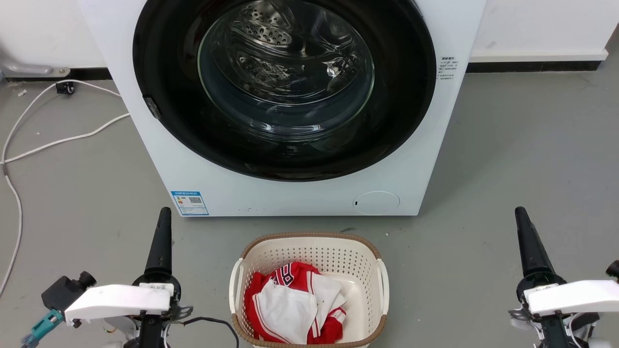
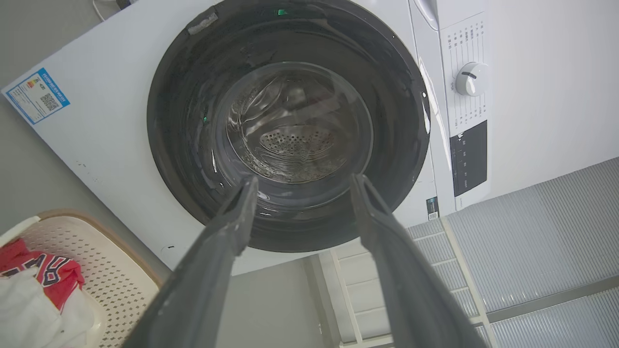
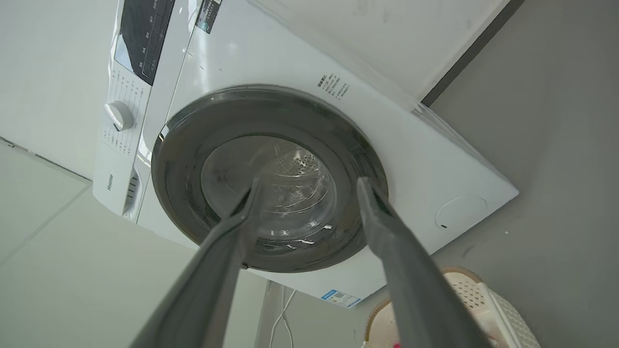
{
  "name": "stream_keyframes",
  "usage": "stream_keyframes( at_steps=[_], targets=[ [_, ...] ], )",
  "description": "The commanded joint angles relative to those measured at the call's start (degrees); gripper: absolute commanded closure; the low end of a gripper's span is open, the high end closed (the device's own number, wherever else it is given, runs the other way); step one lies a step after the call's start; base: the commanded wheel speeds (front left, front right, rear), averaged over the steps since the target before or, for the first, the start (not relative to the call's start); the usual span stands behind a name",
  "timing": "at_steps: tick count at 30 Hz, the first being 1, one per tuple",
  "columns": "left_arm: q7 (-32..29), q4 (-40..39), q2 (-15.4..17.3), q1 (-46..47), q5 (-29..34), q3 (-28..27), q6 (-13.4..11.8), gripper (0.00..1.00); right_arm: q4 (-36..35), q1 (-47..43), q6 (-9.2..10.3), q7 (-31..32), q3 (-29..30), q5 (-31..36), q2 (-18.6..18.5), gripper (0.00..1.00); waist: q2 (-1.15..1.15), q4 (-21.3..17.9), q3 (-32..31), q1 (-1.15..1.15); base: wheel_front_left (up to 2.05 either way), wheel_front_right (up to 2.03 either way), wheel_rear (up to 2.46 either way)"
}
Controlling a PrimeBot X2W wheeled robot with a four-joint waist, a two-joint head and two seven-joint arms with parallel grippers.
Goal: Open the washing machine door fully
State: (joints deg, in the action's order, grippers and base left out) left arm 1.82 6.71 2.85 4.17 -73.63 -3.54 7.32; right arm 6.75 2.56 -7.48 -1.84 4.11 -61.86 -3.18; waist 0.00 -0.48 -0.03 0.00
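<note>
Brand: "Hisense", small grey lettering on the washing machine (image 3: 411, 159), at the end of its control strip.
Blue label (image 1: 190, 202): low on the front, a QR code; print too small to read.
Black print block (image 1: 447, 67): beside the door, illegible.

Long dark tapered fingers (image 1: 159, 251) and white wrist covers (image 1: 118, 299) mark left claw (image 1: 165, 213) and right claw (image 1: 520, 213)

Smooth grey floor (image 1: 532, 145) noted, evenly lit. Plain white wall (image 1: 541, 24) is seen behind, edged below by a dark skirting strip (image 1: 532, 66). Thin white cables (image 1: 63, 140) are trailed along the floor's left edge.
</note>
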Motion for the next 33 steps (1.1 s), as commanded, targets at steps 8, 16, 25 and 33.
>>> stream_keyframes(
  at_steps=[8, 16, 25, 33],
  targets=[
    [2.6, -3.5, 0.2, 1.2, 17.0, 0.7, -0.3, 0.0, -3.9, -0.8, -0.01, -2.6, -0.6, 17.0, 0.0, 0.0, 0.0, 0.0, 0.0, 0.0, 0.0, 0.0, 0.0],
    [3.8, -3.9, 0.2, 0.7, 27.0, 2.2, -1.2, 0.0, -4.1, -1.4, -0.01, -3.5, -0.7, 24.5, 0.1, 0.0, 0.0, 0.0, -0.2, 0.0, 0.0, 0.0, 0.0],
    [5.4, -3.1, 0.2, 0.0, 37.7, 3.5, -2.0, 0.0, -4.7, -2.0, -0.01, -4.2, -1.7, 33.5, 0.1, 0.0, 0.0, -0.1, -0.3, 0.0, 0.0, 0.0, 0.0],
    [6.6, -3.1, 1.1, -0.3, 44.9, 4.4, -3.6, 0.0, -5.8, -2.4, -0.01, -4.6, -2.6, 40.7, 0.2, 0.0, 0.0, -0.1, -0.3, 0.0, 0.0, 0.0, 0.0]
  ],
)
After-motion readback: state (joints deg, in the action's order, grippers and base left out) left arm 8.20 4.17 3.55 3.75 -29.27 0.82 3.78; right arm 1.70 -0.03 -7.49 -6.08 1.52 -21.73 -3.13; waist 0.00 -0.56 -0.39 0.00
